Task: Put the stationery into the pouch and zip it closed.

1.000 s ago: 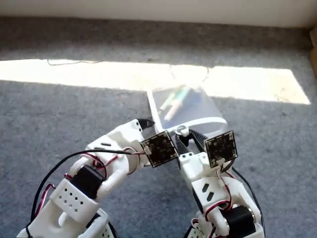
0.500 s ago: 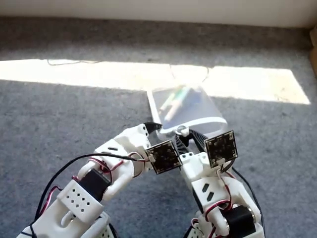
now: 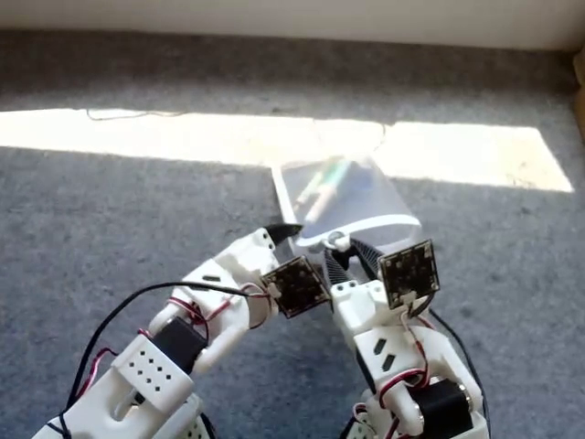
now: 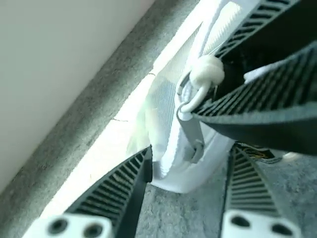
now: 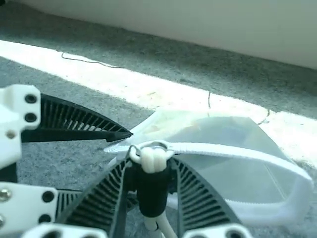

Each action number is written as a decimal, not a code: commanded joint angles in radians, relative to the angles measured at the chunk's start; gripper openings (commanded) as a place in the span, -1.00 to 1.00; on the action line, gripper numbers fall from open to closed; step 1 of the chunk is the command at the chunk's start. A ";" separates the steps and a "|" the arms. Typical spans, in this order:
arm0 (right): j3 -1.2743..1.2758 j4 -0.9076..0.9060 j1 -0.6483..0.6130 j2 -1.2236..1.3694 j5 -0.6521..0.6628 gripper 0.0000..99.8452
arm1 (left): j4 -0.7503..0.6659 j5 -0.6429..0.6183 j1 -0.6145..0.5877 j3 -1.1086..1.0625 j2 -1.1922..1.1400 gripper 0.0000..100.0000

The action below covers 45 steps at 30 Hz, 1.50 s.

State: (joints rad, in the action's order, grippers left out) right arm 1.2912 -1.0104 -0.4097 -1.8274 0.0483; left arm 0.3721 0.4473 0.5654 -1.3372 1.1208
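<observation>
A translucent pouch point(image 3: 352, 197) lies on the grey carpet, with several pens point(image 3: 322, 187) showing faintly inside it. Its white zip edge point(image 5: 247, 151) runs along the near side. My right gripper point(image 5: 150, 168) is shut on the zipper pull point(image 5: 153, 157), a white bead on a dark cord, at the pouch's near edge point(image 3: 338, 242). My left gripper point(image 4: 190, 153) stands open at the pouch's near-left corner point(image 4: 173, 168), one finger on each side of it. In the high view the left gripper point(image 3: 281, 233) sits just left of the right gripper point(image 3: 340, 249).
A bright band of sunlight point(image 3: 183, 137) crosses the carpet behind the pouch. A thin cable point(image 3: 119, 114) lies on the floor at the far left. A pale wall point(image 3: 292, 14) borders the carpet at the back.
My left arm has slid to the right, bringing its open gripper up to the pouch's near-left corner. The right gripper and the pouch have kept still.
</observation>
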 commanded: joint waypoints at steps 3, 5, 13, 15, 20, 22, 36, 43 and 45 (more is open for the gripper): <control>-0.068 0.030 0.018 -0.012 0.083 -0.99 | -0.069 -0.015 0.016 -0.018 0.022 -0.68; -0.068 0.008 0.018 -0.012 0.104 -0.99 | -0.075 -0.015 0.016 -0.027 0.022 -0.70; -0.133 -0.019 0.021 -0.010 0.107 -0.99 | -0.075 -0.015 0.016 -0.028 0.022 -0.99; -0.142 -0.018 0.024 -0.010 0.107 -0.99 | -0.074 -0.018 0.016 -0.028 0.022 -0.99; -0.143 0.025 0.117 -0.010 0.107 -0.99 | -0.072 -0.018 0.008 -0.024 0.024 -0.99; -0.143 0.062 0.147 -0.010 0.107 -0.99 | -0.071 -0.020 0.008 -0.022 0.024 -0.99; -0.140 0.226 0.282 -0.010 0.109 -0.99 | 0.239 -0.021 0.007 0.010 0.332 -0.99; -0.140 0.286 0.282 -0.008 0.127 -0.99 | 0.376 -0.020 -0.005 0.015 0.492 -0.99; -0.139 0.292 0.282 -0.008 0.157 -0.99 | 0.397 -0.020 -0.041 0.015 0.527 -0.99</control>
State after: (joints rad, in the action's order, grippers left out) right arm 1.2236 -0.7741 -0.1642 -1.8259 0.1557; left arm 0.7158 0.4396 0.5762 -1.3571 1.5735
